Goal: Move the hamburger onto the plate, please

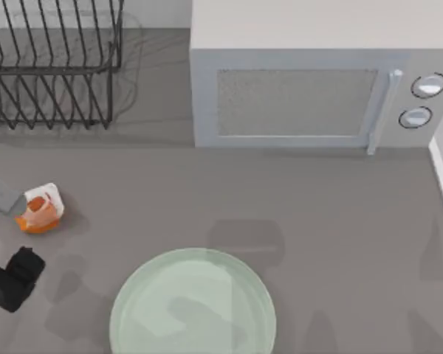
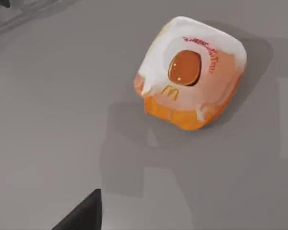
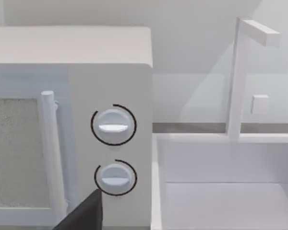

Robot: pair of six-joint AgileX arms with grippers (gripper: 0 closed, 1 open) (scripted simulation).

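At the far left edge of the table you have your left arm, a dark shape low on that side, and whether its gripper is released or clenched you cannot tell. Just beside it, a little farther from you, sits the hamburger, resting on the bare grey table and apart from any finger; from the left wrist camera you look down on the hamburger as an orange box with a white top and a reddish-brown centre. Behind it, at the back left, stands a black wire rack. Moving right, the plate lies at the near edge around the middle, well apart from the hamburger. Behind the plate you see the microwave, door shut, with two knobs at its right. Your right wrist camera faces those knobs and a white sink basin beside the microwave.
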